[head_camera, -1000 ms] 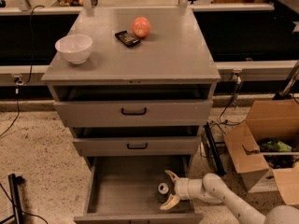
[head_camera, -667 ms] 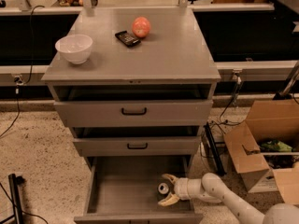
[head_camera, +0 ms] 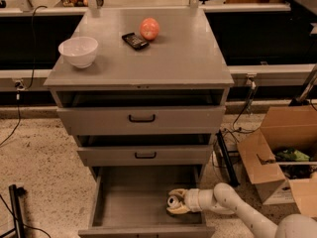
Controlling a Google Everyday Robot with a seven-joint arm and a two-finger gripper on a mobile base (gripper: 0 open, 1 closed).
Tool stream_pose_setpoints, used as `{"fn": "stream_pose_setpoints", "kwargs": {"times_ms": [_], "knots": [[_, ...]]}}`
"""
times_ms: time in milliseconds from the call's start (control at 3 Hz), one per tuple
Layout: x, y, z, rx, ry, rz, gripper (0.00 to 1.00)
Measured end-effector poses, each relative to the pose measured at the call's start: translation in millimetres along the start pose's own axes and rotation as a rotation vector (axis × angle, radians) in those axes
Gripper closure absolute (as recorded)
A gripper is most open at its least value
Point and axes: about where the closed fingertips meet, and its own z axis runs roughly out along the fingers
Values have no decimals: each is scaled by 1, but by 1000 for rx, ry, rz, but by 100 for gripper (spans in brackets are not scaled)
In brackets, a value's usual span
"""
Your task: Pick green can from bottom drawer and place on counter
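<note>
The bottom drawer is pulled open, with a plain grey floor. The green can stands at its right side; I see mostly its silver top. My gripper reaches in from the right, with one pale finger behind the can and one in front, both close against it. The counter is the grey cabinet top above.
On the counter are a white bowl, a black phone-like object and an orange-red fruit. The two upper drawers stand slightly open. Open cardboard boxes sit on the floor to the right.
The fingers stood wide apart around the can a second ago. They have closed in on it, and the gripper has shifted slightly left.
</note>
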Motion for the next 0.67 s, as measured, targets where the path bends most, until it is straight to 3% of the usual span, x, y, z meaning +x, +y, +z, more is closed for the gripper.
{"fn": "stream_pose_setpoints", "kwargs": {"times_ms": [333, 667], "knots": [[0, 0, 1, -10, 4, -1, 88], [0, 1, 1, -22, 6, -2, 100]]}}
